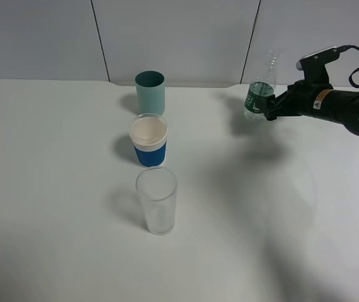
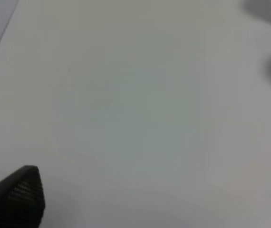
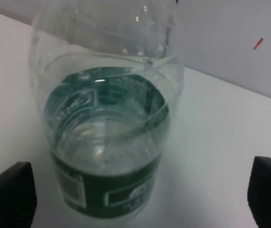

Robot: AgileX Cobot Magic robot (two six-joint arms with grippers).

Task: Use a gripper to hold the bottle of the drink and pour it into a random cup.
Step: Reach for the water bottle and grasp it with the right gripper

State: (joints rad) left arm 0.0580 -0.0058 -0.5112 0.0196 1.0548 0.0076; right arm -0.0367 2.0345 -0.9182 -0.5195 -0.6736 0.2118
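Observation:
The bottle of the drink (image 1: 259,88) stands upright at the back right of the white table, capless, with a dark green label and clear liquid. It fills the right wrist view (image 3: 107,142). My right gripper (image 1: 269,108) reaches it from the right; its jaws (image 3: 140,187) stand wide apart on either side of the bottle's lower part, and the one finger (image 3: 268,190) shows a clear gap to the bottle. The pale teal cup (image 1: 150,92) stands at the back middle, well left of the bottle. My left gripper (image 2: 154,190) is open and empty over bare table, out of the high view.
A white cup with a blue sleeve (image 1: 148,142) stands just in front of the teal cup. A tall clear glass (image 1: 157,200) stands in front of that. The three make a row. A grey panelled wall (image 1: 179,38) runs behind the table's back edge.

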